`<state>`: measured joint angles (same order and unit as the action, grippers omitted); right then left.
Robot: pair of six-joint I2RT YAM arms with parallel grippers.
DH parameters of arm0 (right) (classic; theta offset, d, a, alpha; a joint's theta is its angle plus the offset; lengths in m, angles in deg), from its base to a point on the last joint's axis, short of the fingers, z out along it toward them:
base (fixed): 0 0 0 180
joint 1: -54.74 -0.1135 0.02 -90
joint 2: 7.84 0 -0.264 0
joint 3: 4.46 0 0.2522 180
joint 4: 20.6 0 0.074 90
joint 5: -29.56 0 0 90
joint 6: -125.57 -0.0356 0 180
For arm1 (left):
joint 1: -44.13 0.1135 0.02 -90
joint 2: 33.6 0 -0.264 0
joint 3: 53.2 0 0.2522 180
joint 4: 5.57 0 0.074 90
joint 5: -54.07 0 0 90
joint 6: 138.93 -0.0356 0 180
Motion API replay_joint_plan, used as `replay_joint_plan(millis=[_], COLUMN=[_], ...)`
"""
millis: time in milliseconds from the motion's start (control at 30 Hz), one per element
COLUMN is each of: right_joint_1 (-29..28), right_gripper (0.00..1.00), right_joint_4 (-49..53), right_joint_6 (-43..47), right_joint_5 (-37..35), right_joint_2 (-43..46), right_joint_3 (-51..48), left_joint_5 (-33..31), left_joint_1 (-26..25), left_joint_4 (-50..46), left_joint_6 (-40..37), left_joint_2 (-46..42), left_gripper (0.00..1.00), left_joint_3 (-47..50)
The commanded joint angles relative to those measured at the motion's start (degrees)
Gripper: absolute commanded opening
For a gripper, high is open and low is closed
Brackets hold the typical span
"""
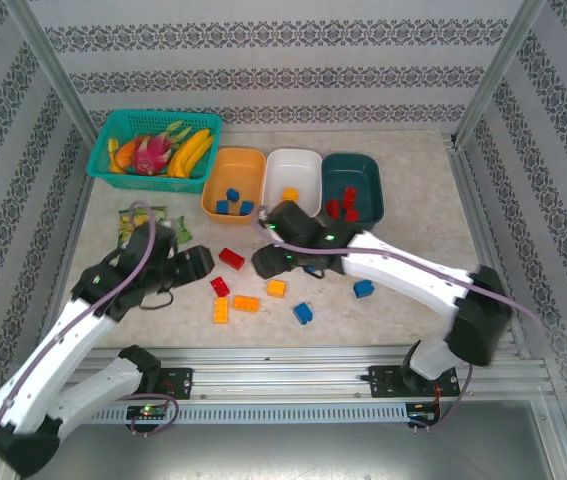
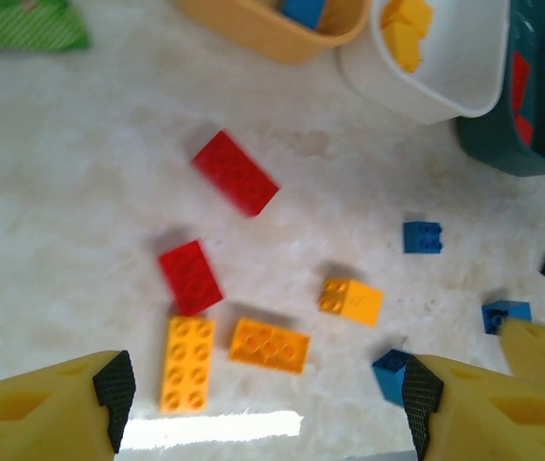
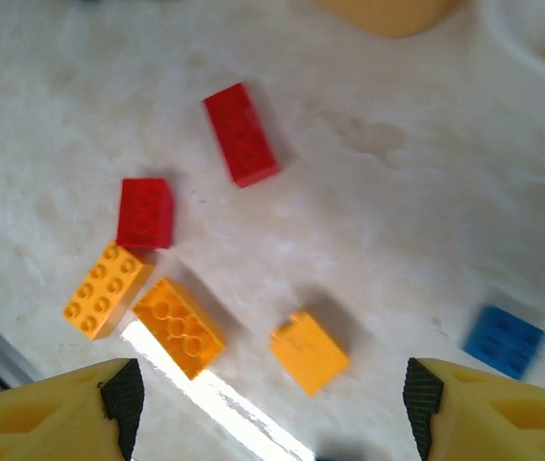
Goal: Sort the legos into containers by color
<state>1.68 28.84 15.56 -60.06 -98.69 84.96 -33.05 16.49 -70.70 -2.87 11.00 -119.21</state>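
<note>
Three trays stand in a row at the back: orange [image 1: 216, 190] holding blue bricks, white [image 1: 294, 165] holding two orange bricks, dark teal [image 1: 351, 168] holding red bricks. Loose legos lie mid-table: a red brick [image 1: 230, 258], a second red one [image 1: 220, 286], a yellow brick [image 1: 221, 310], two orange bricks [image 1: 246, 303] [image 1: 276, 288] and three blue bricks [image 1: 303, 313] [image 1: 363, 289]. My left gripper [image 2: 262, 403] hovers open above the yellow brick [image 2: 187, 363] and orange brick [image 2: 269, 345]. My right gripper [image 3: 267, 408] is open over the small orange brick [image 3: 309, 351]. Neither holds anything.
A teal lattice basket [image 1: 113, 125] of toy fruit sits at the back left, a green snack packet [image 1: 141, 218] in front of it. A metal rail [image 1: 293, 375] runs along the near edge. Patterned walls and frame posts enclose the table.
</note>
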Motion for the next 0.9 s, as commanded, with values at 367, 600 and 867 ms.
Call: replay_joint_plan(millis=[367,600,867], right_joint_1=[0.0,1.3,1.9], right_gripper=[0.78,0.75,0.63], right_joint_4=[8.9,9.9,11.0], right_joint_6=[9.7,10.7,10.9], right_joint_5=[0.0,-0.2,1.5], right_joint_2=[-33.8,-40.5,-45.7], right_joint_3=[28.4,33.9,38.7], left_joint_5=[-3.7,-3.6,-3.0], left_joint_1=[0.4,0.4,0.4], left_joint_4=[-12.5,-11.7,-10.7], left_joint_6=[8.5,9.3,8.9], left_joint_2=[-15.7,-15.7,-14.1], left_gripper=[0.76,0.75,0.74], left_joint_3=[5.1,4.8,4.1])
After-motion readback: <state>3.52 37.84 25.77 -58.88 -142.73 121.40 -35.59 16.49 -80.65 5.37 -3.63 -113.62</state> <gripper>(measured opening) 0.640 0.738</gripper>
